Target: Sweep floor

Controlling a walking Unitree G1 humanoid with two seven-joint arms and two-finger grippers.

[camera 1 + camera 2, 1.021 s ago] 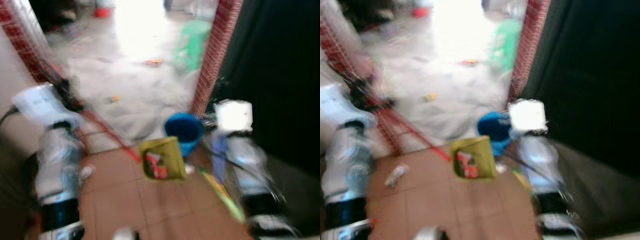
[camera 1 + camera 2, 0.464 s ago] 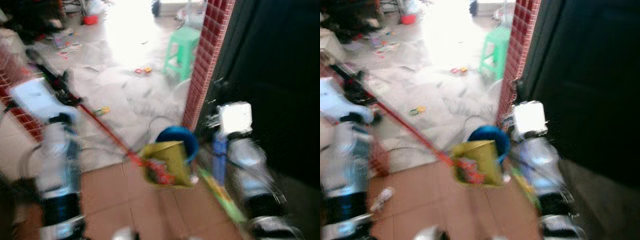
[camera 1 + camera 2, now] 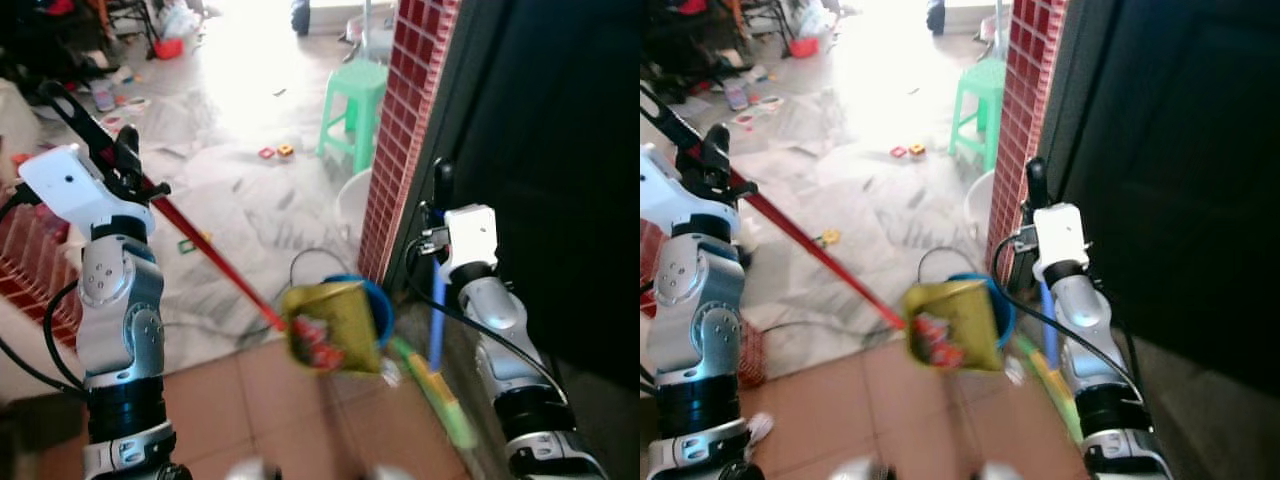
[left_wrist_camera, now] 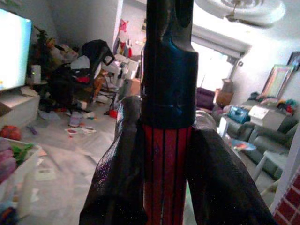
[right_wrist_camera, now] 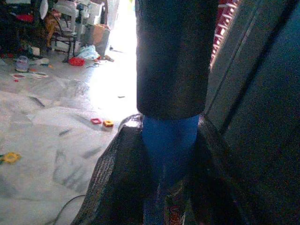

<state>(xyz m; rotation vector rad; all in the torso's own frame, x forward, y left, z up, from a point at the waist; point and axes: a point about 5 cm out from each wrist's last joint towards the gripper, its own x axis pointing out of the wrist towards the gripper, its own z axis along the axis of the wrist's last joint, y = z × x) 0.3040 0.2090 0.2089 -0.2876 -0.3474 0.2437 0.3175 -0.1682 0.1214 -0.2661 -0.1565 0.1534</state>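
My left gripper (image 3: 122,168) is shut on the black-capped top of a red dustpan handle (image 3: 215,265), seen close up between the fingers (image 4: 119,178) in the left wrist view. The handle slants down to a yellow dustpan (image 3: 335,325) hanging over the tile floor, with red litter in it. My right gripper (image 3: 440,205) is shut on the broom's blue handle (image 5: 169,145), which has a black cap and runs down beside the brick pillar (image 3: 400,140).
A blue bucket (image 3: 378,298) sits behind the dustpan at the pillar's foot. A green stool (image 3: 355,100) and small toys (image 3: 277,152) lie on the marble floor ahead. Dark wall on the right; clutter at the far left.
The camera has swung and steadied, so the doorway, stool and pillar have shifted in view. Both grippers keep their hold on the broom and the dustpan handle.
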